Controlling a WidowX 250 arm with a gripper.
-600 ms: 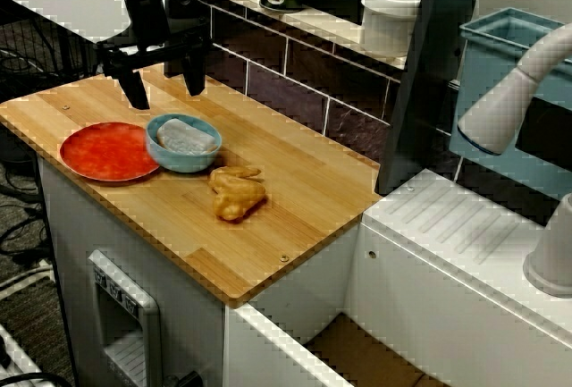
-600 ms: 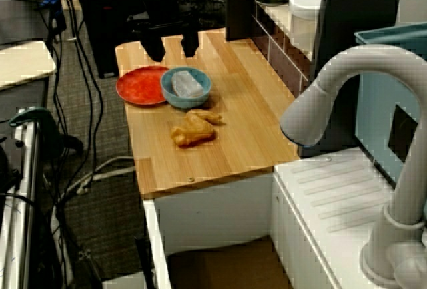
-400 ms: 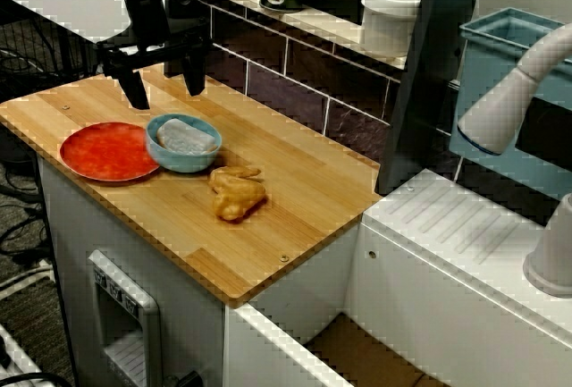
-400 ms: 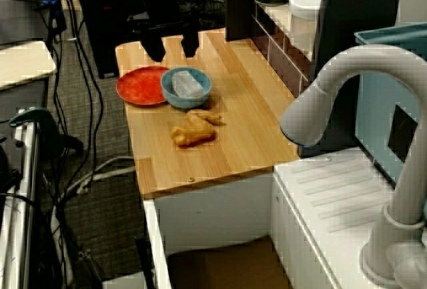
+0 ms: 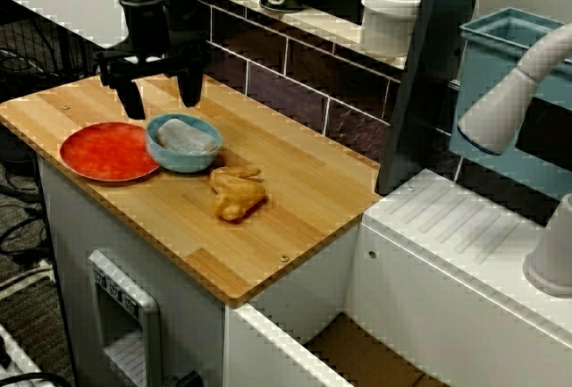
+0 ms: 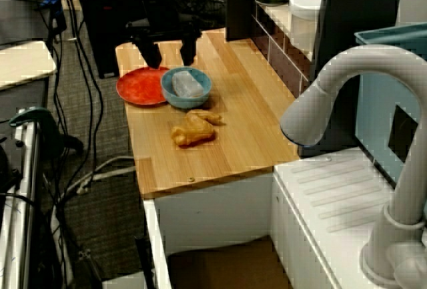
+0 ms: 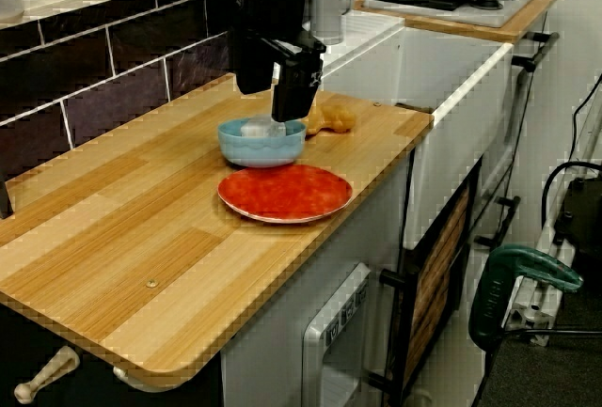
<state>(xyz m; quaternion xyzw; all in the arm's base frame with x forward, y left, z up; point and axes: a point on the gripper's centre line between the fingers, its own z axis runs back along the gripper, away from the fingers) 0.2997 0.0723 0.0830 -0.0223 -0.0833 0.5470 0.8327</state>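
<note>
The tool (image 5: 162,104) hangs in the upper left of the view facing the tiled wall. Its two dark fingers are spread wide and point down with nothing between them. Just below them sits a blue bowl (image 5: 174,162) on the wooden desk (image 5: 295,190), holding a pale grey lump (image 5: 188,137). A red plate (image 5: 105,151) touches the bowl's left side, and a golden-brown chicken piece (image 5: 237,192) lies just to the bowl's lower right.

In the view past the white tap, the tool (image 6: 170,61) stands at top centre, fingers apart. One tip is over the far edge of the red plate (image 6: 140,86) and the other over the far rim of the blue bowl (image 6: 187,101). A small gap shows under both tips. The pale grey lump (image 6: 187,85) lies inside the bowl, and the chicken piece (image 6: 193,131) is below it in the frame.

In the low view from the desk's end, the tool (image 7: 268,108) fills the upper middle, and its nearer finger overlaps the back rim of the blue bowl (image 7: 261,148). I cannot tell from here whether it touches. The red plate (image 7: 285,191) lies in front of the bowl and the chicken piece (image 7: 329,119) behind it.

Nothing is gripped or lifted. The bowl, lump, plate and chicken piece all rest where they lie, and the tool is poised close over the bowl.
</note>
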